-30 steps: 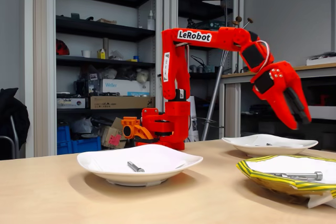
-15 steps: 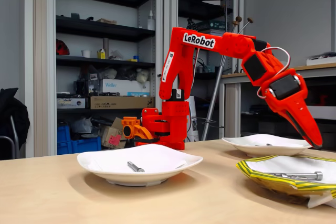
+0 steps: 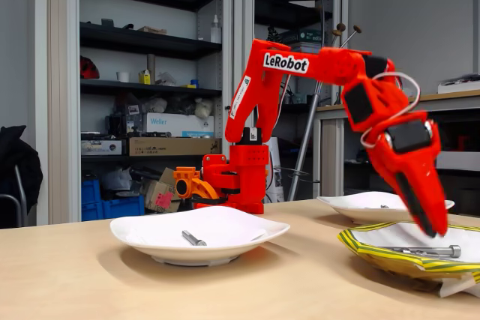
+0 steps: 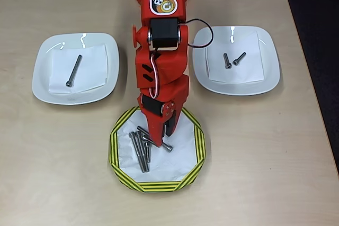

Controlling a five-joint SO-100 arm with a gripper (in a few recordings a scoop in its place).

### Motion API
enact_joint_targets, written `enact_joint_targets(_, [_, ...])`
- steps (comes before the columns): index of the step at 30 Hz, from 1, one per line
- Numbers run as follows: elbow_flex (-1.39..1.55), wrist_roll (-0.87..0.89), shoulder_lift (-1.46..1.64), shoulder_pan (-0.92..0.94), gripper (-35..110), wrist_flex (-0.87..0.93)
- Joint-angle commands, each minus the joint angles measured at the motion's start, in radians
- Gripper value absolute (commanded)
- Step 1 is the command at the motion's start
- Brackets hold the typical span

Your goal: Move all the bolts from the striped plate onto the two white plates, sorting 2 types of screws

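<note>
The striped plate (image 4: 119, 152) (image 3: 375, 255) lies at the table's near edge with several long bolts (image 4: 140, 152) and a short bolt (image 4: 166, 146) on its white centre. In the fixed view one long bolt (image 3: 427, 251) shows over its rim. My red gripper (image 4: 163, 137) (image 3: 433, 228) points down into this plate, its tips just over the bolts and its jaws a little apart, with nothing held. The left white plate (image 4: 45, 86) (image 3: 142, 234) carries one long bolt (image 4: 73, 71) (image 3: 193, 238). The right white plate (image 4: 267, 72) (image 3: 352, 206) carries two short bolts (image 4: 233, 59).
The arm's base (image 3: 236, 181) stands at the table's far edge between the white plates, and the arm (image 4: 159, 51) reaches forward over the middle. Bare tabletop (image 4: 265, 157) lies on both sides of the striped plate. Shelves (image 3: 142, 73) and a bench stand behind.
The arm has swung down and the wrist has turned. The gripper dropped from high above the right plates to the striped plate's centre. No bolt has moved.
</note>
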Motion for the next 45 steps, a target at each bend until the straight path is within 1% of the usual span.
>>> enact_joint_targets(1, [-0.069, 0.072, -0.009, -0.014, 9, 0.041])
enact_joint_targets(4, [-0.101, 0.110, -0.046, -0.014, 9, 0.051])
enact_joint_targets(13, [-0.184, 0.153, -0.143, -0.008, 8, 0.029])
enact_joint_targets(18, [-0.216, 0.161, -0.175, -0.006, 6, 0.026])
enact_joint_targets(22, [-0.229, 0.170, -0.184, 0.003, 0, 0.028])
enact_joint_targets(25, [-0.244, 0.152, -0.186, 0.009, 0, 0.038])
enact_joint_targets(37, [-0.460, 0.133, -0.155, 0.032, 0, 0.310])
enact_joint_targets(45, [-0.459, 0.130, -0.077, 0.069, 0, 0.390])
